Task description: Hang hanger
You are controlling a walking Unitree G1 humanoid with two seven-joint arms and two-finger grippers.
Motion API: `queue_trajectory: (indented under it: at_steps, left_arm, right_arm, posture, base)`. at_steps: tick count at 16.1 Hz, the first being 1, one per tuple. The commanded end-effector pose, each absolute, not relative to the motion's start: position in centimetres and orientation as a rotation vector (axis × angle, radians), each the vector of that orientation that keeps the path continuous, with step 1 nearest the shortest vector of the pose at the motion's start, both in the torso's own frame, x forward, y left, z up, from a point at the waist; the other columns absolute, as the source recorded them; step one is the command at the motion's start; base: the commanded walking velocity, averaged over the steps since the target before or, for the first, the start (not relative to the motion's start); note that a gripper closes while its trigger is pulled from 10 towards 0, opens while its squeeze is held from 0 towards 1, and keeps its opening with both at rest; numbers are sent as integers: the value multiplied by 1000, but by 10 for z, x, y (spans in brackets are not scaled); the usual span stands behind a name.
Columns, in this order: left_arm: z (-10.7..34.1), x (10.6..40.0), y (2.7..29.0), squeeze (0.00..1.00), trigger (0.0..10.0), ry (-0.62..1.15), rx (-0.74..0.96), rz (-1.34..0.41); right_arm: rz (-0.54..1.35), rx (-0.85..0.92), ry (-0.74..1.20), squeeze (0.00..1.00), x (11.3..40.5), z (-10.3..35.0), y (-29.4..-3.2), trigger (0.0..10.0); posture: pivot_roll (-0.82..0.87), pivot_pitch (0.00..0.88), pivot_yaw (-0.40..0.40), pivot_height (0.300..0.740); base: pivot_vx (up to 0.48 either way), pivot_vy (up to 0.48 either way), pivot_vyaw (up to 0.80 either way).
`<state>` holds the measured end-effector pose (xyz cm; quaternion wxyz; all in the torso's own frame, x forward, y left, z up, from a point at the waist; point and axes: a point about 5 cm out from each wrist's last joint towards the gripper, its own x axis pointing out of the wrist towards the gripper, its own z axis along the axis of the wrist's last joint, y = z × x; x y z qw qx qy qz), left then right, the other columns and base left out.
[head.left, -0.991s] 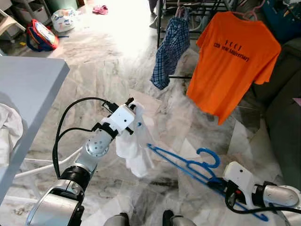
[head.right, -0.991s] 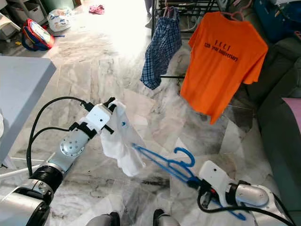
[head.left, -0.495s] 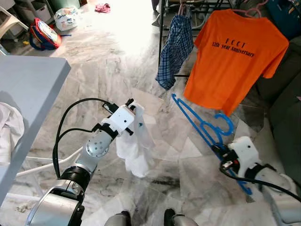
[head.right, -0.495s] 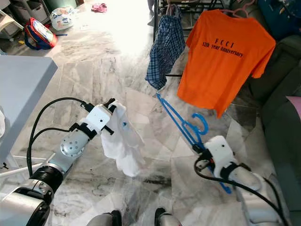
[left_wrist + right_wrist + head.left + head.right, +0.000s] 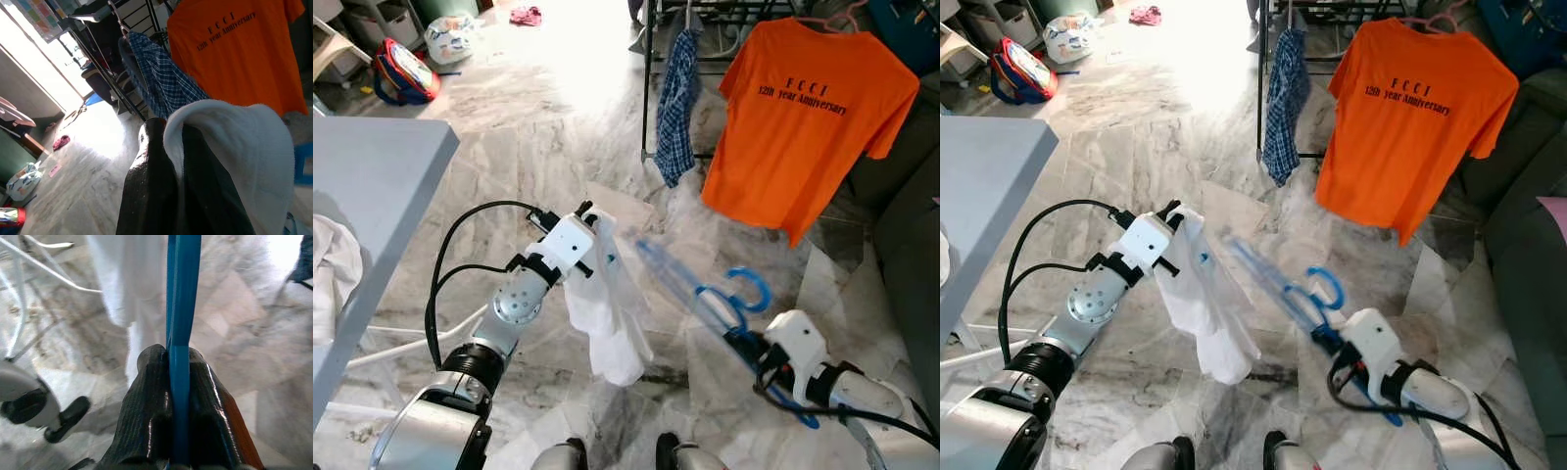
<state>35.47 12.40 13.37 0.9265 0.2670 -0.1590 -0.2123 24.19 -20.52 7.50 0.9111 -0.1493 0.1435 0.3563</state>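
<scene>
A blue plastic hanger (image 5: 705,294), blurred by motion, slants over the marble floor with its hook (image 5: 749,286) turned up. My right gripper (image 5: 751,350) is shut on its lower bar, and the bar runs between the black fingers (image 5: 151,396) in the right wrist view. To its left hangs a white garment (image 5: 607,313), held up by my left gripper (image 5: 594,223), which is shut on the garment's top edge. In the left wrist view the white garment (image 5: 244,147) drapes over the fingers (image 5: 151,191). The hanger's far end points toward the garment, a little apart from it.
A black clothes rack (image 5: 649,78) at the back carries a plaid shirt (image 5: 677,98) and an orange T-shirt (image 5: 803,117). A grey table (image 5: 372,186) with white cloth (image 5: 328,264) is at the left. A dark sofa (image 5: 911,225) lines the right. White leg bars are under the table.
My right gripper swung the blue hanger up toward the rack, then back down and left toward the white garment. The left gripper kept holding the garment nearly still.
</scene>
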Motion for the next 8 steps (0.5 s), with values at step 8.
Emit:
queue_trajectory:
  at_steps: [8]
  left_arm:
    - [149,358,120,0,10000,-391,553,-437]
  right_arm:
    - [876,-295,385,0,226,71,-202,10000]
  posture:
    - [7,222,52,740]
  base:
    - [0,0,0]
